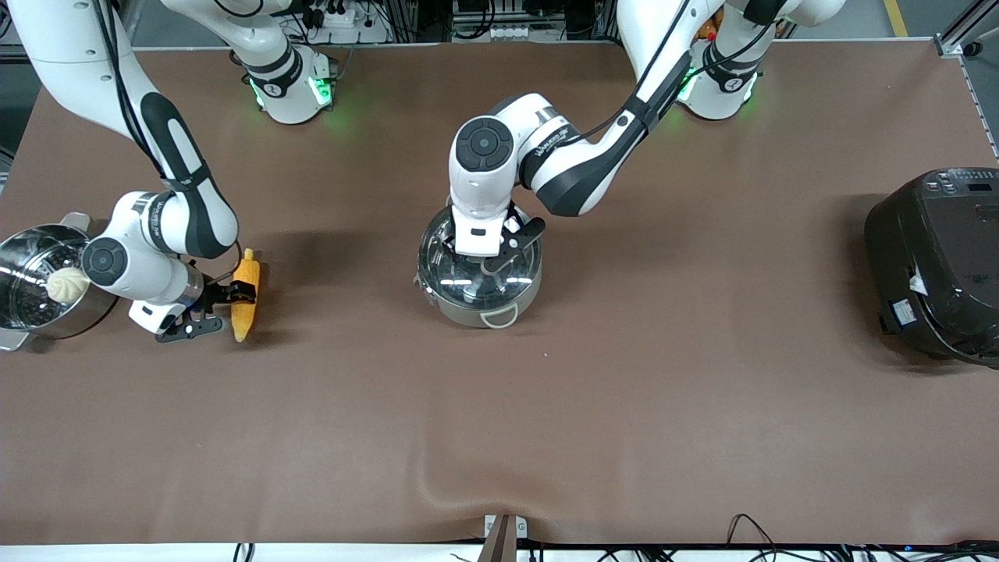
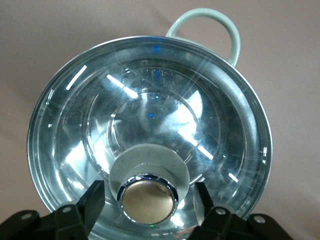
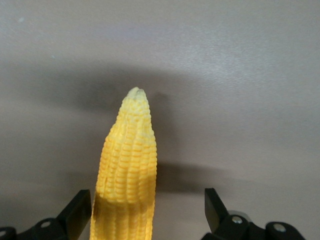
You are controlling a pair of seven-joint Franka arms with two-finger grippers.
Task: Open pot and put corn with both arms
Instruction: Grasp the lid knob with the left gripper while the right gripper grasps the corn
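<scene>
Two black two-finger grippers are at work on the brown, softly wrinkled table cloth [image 1: 546, 437], and we take the scene from the front camera's edge toward the robots' bases.

Nearest, toward the right arm's end, lies the corn [image 1: 245, 295]: a slender yellow-orange cob with rows of small bumpy kernels and a pale tapered tip, flat on the cloth. The right gripper [image 1: 209, 311] is low at the cob, its fingers [image 3: 77, 212] spread wide; the cob sits between them, close against one finger and clear of the other, so we see no grip.

Beside it, at the table's edge on that end, stands a shiny steel steamer pot [image 1: 23, 300] with a white pleated bun [image 1: 67, 286] inside.

Near the table's middle sits the pot [image 1: 478, 269], round and matte pale cream-grey with a small loop handle, its domed clear glass lid [image 2: 150, 125] on. The left gripper [image 2: 148, 197] is over the lid, its fingers [image 2: 90, 202] flanking the rounded metal knob [image 2: 148, 201] with slim gaps either side.

Toward the left arm's end rests a large black cooker [image 1: 936, 265], smooth and rounded.
</scene>
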